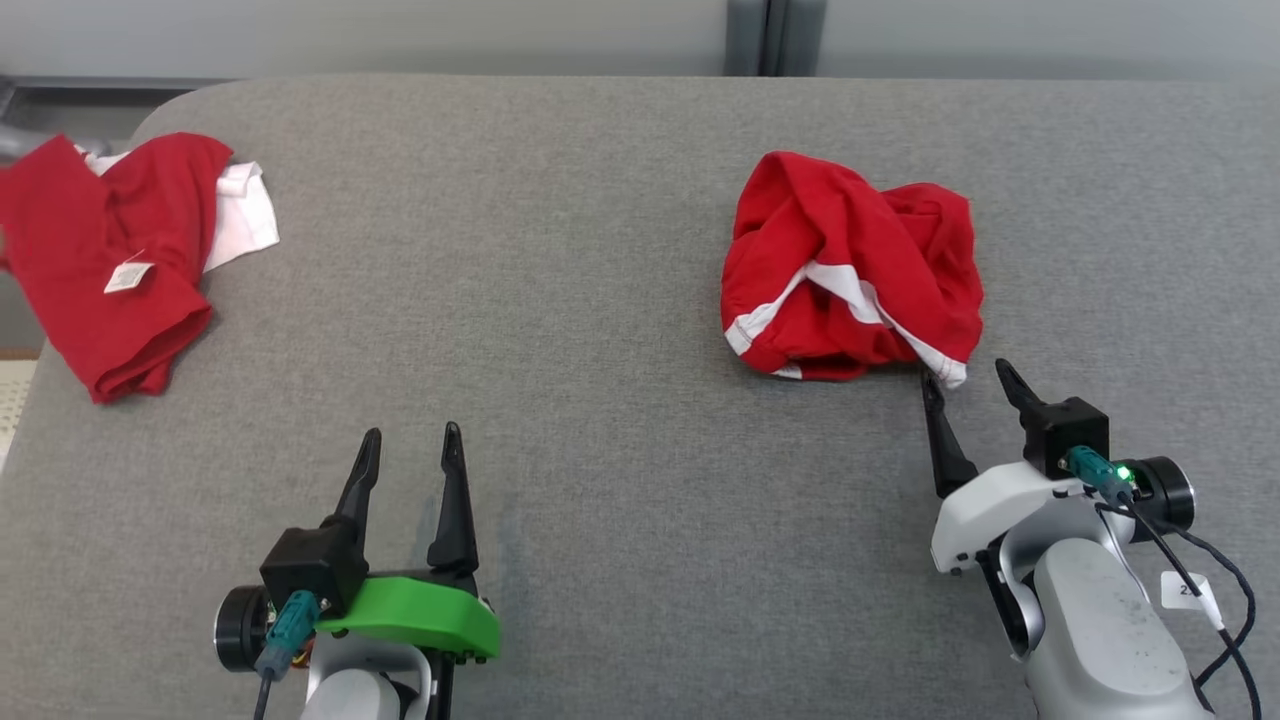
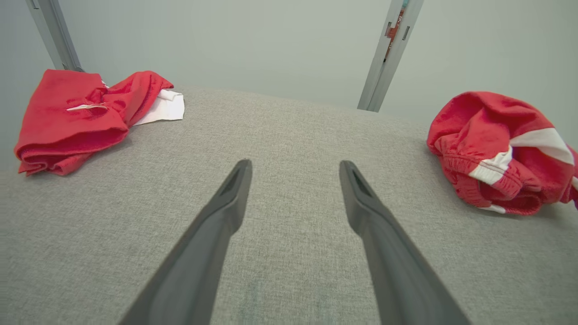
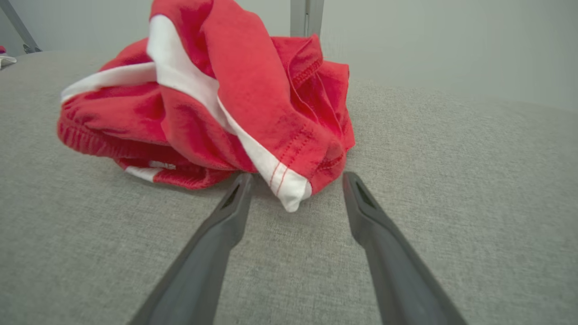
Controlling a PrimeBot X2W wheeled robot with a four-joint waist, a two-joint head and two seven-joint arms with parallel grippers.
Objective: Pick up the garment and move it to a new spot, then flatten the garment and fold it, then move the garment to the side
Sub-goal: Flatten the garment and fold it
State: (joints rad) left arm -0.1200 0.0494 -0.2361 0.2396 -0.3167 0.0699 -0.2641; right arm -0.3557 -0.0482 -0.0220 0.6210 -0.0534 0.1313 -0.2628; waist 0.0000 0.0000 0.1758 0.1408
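1. The crumpled red garment with white stripes is lying in a heap on the right half of the grey cloth-covered tabletop, set back from the far edge.
2. The right gripper is sitting at the near side of that heap with its jaws spread wide and gripping nothing. In the right wrist view, a white-hemmed corner of the garment is hanging down between the two fingers, right at their tips.
3. The left gripper is hovering over bare cloth on the left half, well apart from the heap, jaws also wide and carrying nothing.
4. A second red garment, with white showing under it, is lying at the far left corner and reaching the left edge; it is probably not the one being worked on.
5. The task appears to be past its very first step: the next grip is being lined up and nothing is being lifted yet.
6. The next move is likely calling for the right gripper to push slightly further in, close on that hem corner and lift. A shallow pinch on a single layer could slip out.
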